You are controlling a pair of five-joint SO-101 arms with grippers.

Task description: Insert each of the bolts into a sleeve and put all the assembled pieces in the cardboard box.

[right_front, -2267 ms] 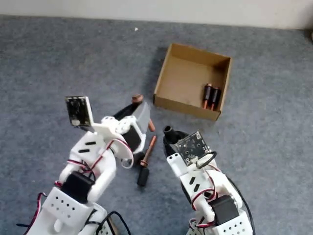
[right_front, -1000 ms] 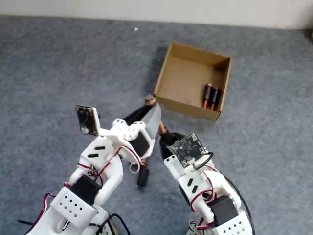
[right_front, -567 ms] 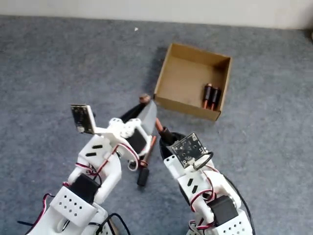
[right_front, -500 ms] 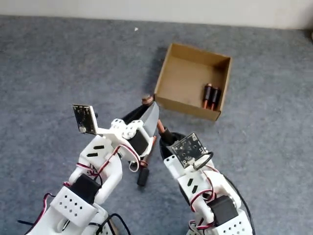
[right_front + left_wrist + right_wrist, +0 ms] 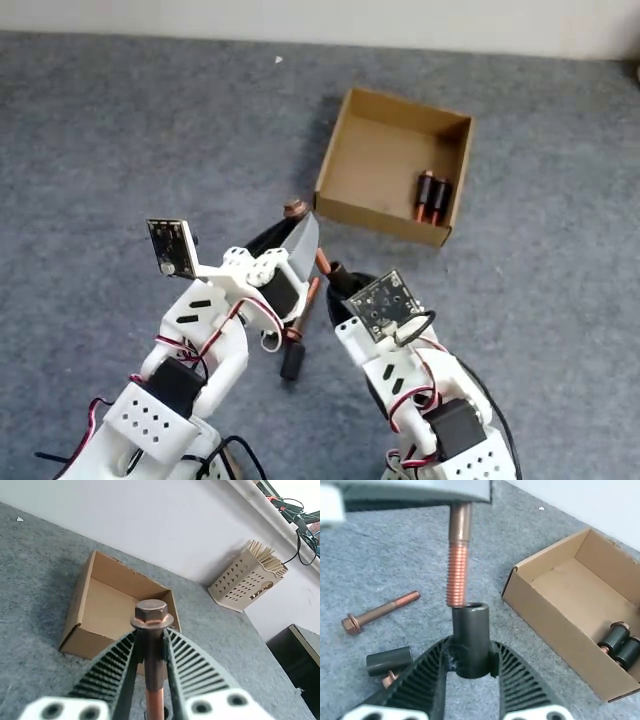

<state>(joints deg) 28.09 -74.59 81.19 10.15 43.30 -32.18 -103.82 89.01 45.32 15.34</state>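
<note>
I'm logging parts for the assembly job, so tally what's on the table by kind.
Bolts: 2, a held bolt in the left claw, a loose bolt.
Sleeves: 2, a held sleeve in the right claw, a loose sleeve.
Assembled pieces: 2, in the box.
Box: 1.
Copper bit by the loose sleeve: unclear, uncounted.
Total: 7.

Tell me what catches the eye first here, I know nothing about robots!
Two grippers meet over the table: the left gripper holds a copper bolt upright, its threaded tip right at the mouth of a black sleeve gripped by the right gripper. Beyond them, a cardboard box holds two assembled pieces by one wall.
</note>
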